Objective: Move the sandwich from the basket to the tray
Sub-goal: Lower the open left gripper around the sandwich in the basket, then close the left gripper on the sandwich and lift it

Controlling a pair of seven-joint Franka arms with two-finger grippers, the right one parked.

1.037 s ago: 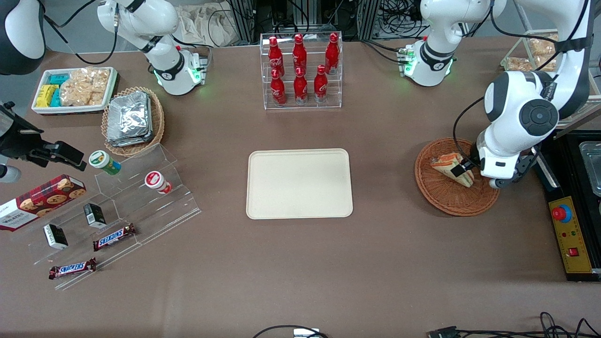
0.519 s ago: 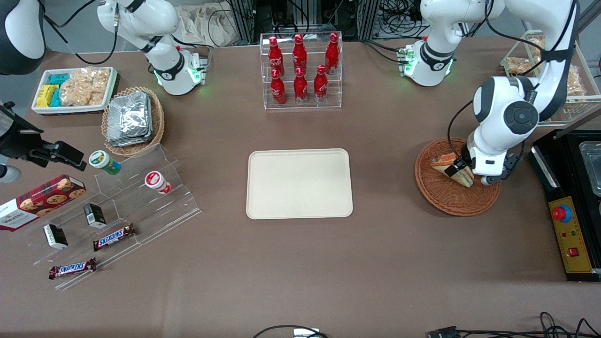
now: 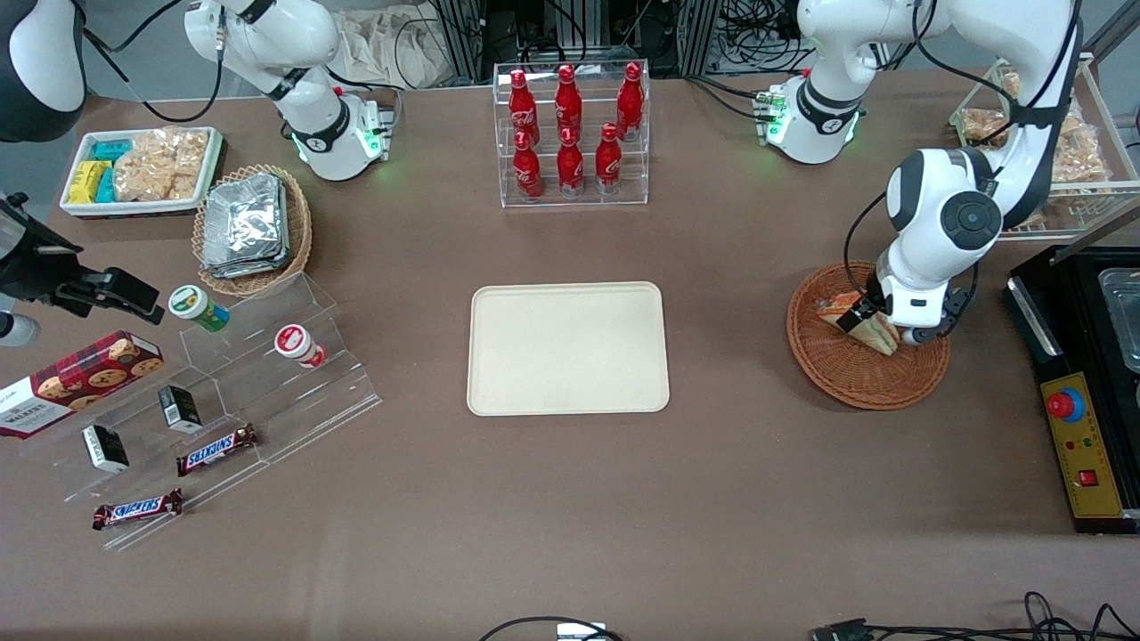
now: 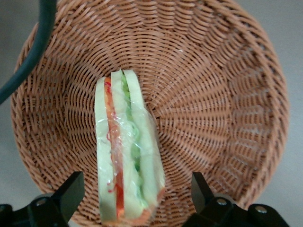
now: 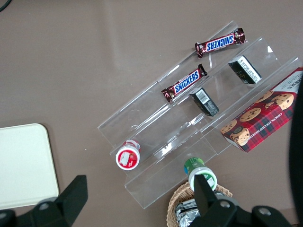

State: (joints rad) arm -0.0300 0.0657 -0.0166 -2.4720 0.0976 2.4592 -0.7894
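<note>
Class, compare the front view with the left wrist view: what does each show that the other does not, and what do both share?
Only the front view shows the tray, the bottle rack and the working arm above the basket. Only the left wrist view shows the pincer open, one finger either side of the sandwich. Both show the sandwich lying in the basket.

A matte brown table fills almost the whole front view under even light with soft shadows. Past its edge farthest from the camera run dark metal frame posts, tangled black cables and a crumpled pale cloth. More cables trail over its nearest edge.
</note>
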